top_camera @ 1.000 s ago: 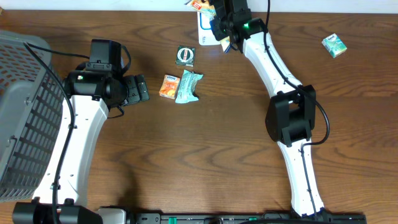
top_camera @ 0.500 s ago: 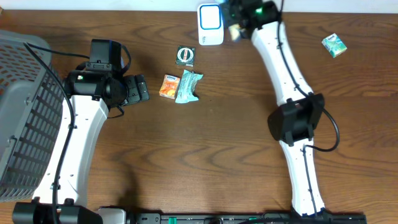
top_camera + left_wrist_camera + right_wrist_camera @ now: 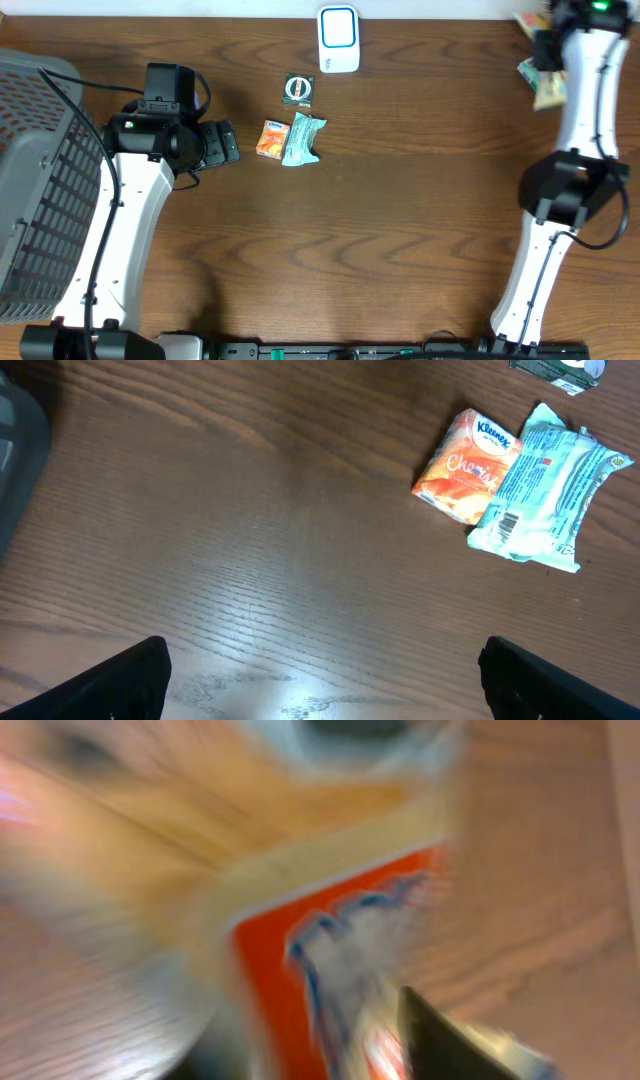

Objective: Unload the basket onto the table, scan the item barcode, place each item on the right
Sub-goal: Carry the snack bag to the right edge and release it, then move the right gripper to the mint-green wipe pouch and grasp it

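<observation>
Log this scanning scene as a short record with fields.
scanner: white and blue, at the far edge of the table
left gripper: open, empty, pointing at the packets
Kleenex pack: orange, lying against the pale teal packet
dark packet: between those two and the scanner
right gripper: far right corner; open or shut cannot be told
red packet: blurred, close in the right wrist view
basket: grey, left edge
</observation>
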Controlling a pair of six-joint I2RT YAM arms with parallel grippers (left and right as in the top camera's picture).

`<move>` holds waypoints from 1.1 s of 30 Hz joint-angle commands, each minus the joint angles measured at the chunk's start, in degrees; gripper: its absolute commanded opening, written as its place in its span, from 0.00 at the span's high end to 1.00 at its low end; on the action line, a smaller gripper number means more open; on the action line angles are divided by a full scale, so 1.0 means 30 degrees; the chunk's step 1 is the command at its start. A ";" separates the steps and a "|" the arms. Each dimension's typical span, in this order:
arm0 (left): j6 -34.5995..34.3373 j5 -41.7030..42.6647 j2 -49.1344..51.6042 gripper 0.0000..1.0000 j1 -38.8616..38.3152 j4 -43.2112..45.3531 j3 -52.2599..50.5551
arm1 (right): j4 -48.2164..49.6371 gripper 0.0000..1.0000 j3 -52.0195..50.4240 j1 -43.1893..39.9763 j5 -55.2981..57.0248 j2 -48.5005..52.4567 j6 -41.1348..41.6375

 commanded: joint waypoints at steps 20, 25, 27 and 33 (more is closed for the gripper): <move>0.0102 -0.0240 0.0087 0.02 0.0007 -0.0044 0.0080 | -0.1384 0.01 -0.3453 0.1792 -1.9074 -0.0211 0.0058; 0.0102 -0.0240 0.0095 0.02 0.0007 -0.0044 0.0080 | -0.1231 0.05 -0.5523 0.4881 -1.8892 -0.0204 0.0087; 0.0102 -0.0240 0.0087 0.02 0.0007 -0.0044 0.0080 | -0.1224 0.05 -0.6572 0.6229 -1.9249 -0.0204 0.0277; 0.0095 -0.0240 0.0087 0.03 0.0007 -0.0044 0.0080 | -0.0969 0.24 -0.8269 0.8932 -1.9373 -0.0182 0.0291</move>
